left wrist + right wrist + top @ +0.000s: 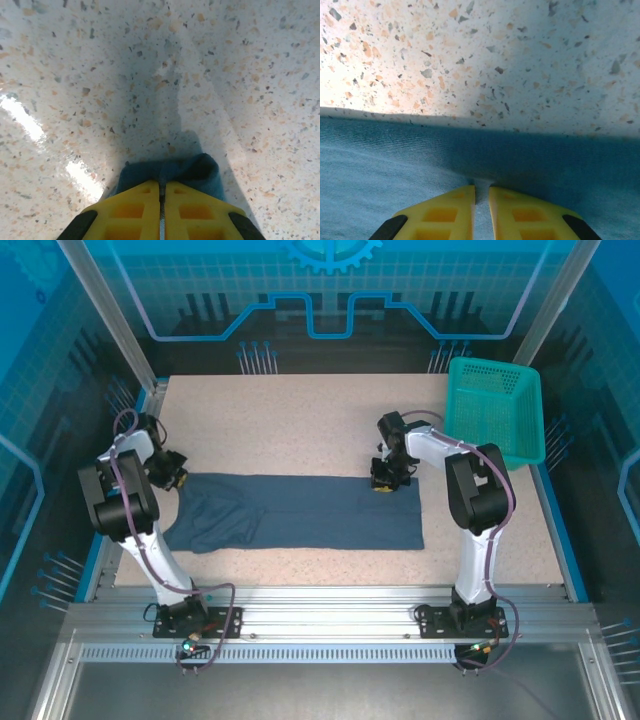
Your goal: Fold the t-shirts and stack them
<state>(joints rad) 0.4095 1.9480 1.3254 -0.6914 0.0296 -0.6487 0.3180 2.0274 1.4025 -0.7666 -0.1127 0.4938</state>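
- Looking down from the top camera, you have a teal plastic mesh basket (495,410), rectangular and open-topped, at the far right corner of the pale speckled stone-look table (300,410). Its mesh floor shows bare from wall to wall.
- The dark slate-blue short-sleeved cotton t-shirt (300,512) is outside the basket. It lies on the table to the basket's left and nearer the arm bases, clear of its walls. It is spread as a long flat band, smooth at the end closer to the basket and creased at the end farther from it.
- Your left gripper (178,478) sits well to the left of the basket, at the far corner of the t-shirt's farther end.
- In the left wrist view the left gripper (161,182) has its yellow fingers (135,210) pressed together with only a hairline seam between them. A small bunch of blue cloth is caught at their tips, so it is clamped on the t-shirt. Speckled table lies beyond the bunch.
- Your right gripper (383,483) is down and to the left of the basket's near left corner, on the far edge of the t-shirt.
- In the right wrist view the right gripper (481,187) has its yellow fingers (445,212) drawn to a narrow slit, with a ridge of the fabric pinched in it. It is closed on the t-shirt. The hem runs straight across just ahead of the tips, with bare table past it.
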